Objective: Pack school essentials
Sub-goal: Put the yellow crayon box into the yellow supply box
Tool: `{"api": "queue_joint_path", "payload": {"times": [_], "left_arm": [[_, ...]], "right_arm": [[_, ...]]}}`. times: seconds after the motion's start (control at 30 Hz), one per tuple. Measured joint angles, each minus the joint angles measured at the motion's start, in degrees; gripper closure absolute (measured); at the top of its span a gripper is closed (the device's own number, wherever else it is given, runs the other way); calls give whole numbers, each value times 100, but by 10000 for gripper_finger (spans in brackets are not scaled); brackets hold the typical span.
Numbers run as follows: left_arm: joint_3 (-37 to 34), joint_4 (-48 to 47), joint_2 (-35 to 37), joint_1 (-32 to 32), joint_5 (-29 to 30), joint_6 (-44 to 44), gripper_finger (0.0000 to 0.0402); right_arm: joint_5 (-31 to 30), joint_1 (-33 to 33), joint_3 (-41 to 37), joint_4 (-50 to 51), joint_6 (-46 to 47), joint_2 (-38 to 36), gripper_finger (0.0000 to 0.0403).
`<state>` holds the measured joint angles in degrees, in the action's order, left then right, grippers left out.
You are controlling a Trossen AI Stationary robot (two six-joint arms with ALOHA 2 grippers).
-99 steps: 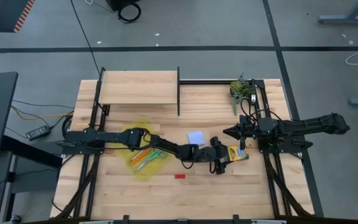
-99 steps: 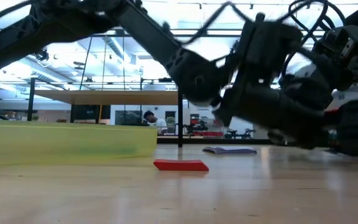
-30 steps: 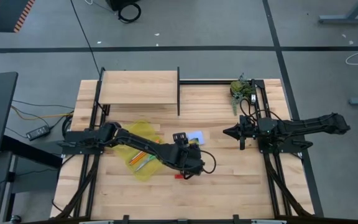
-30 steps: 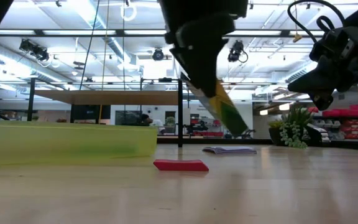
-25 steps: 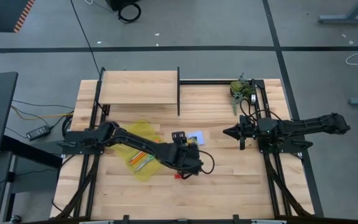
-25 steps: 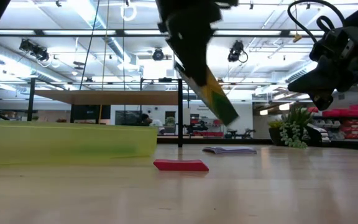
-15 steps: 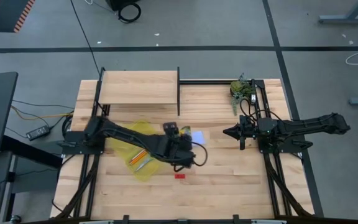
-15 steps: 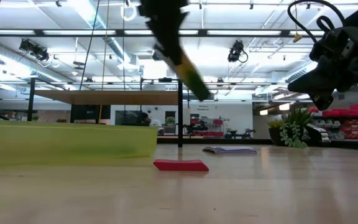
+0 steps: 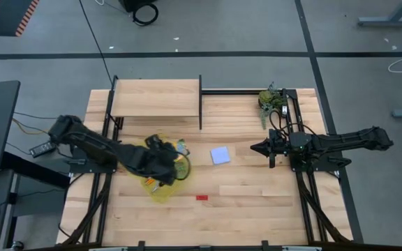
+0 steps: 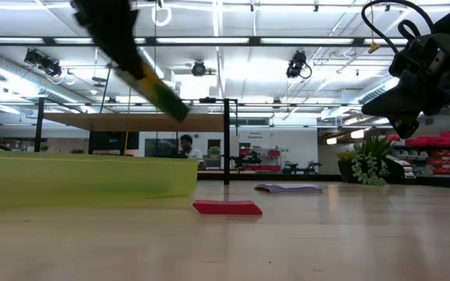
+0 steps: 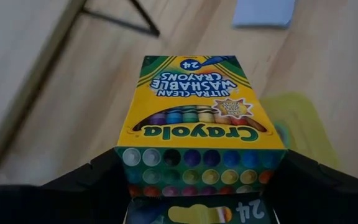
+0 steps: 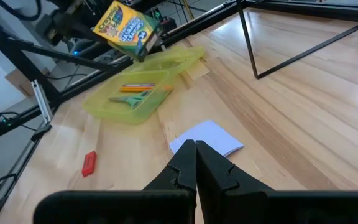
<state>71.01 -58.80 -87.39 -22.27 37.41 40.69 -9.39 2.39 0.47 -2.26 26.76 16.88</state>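
Observation:
My left gripper [image 9: 172,166] is shut on the yellow-green crayon box [image 11: 197,118], which hangs in the air [image 10: 153,84] over the yellow pouch [image 9: 160,183]. Orange pencils [image 12: 135,88] and green-handled scissors [image 12: 133,100] lie in the pouch. The pale blue note pad [image 9: 220,155] and the red eraser [image 9: 202,197] lie flat on the table, to the right of the pouch. My right gripper [image 9: 258,148] waits at the right, shut and holding nothing. My left gripper pinches the crayon box between its two fingers, one on each narrow side [image 11: 120,163], at the end nearest the wrist. The fingers [image 11: 92,183] slant downward and lie along the box. The box is lifted clear and tilted, its free end [image 10: 174,109] lowest.
A wooden shelf [image 9: 155,97] with a black post [image 9: 200,104] stands at the back left. A leafy green clump [image 9: 271,100] sits at the back right. Bare table lies along the near edge around the eraser.
My left gripper has carried the crayon box toward the table's left edge and a little upward, from above the eraser to above the pouch. It rolled as it went. The box stays lifted and tilted.

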Motion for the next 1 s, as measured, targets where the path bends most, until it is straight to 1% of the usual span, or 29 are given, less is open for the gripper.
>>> {"api": "queue_joint_path", "payload": {"times": [0.17,0.3,0.4,0.53,0.7,0.9,1.0], "left_arm": [[-787,51,411,-532,-74,1314,92],[-1213,334,462,-1031,-150,2326,91],[-1547,854,462,-1310,24,2792,92],[-2029,1413,462,-1465,129,3349,92],[-2471,2029,462,-1444,291,3555,92],[-2882,3083,460,-1333,391,3374,91],[-2930,3170,460,-1321,386,3336,91]], "right_arm": [[0,0,0,0,0,0,393],[0,0,0,1,0,0,393],[0,0,0,0,0,0,393],[0,0,0,0,0,0,393],[0,0,0,0,0,0,393],[0,0,0,0,0,0,393],[0,0,0,0,0,0,393]]}}
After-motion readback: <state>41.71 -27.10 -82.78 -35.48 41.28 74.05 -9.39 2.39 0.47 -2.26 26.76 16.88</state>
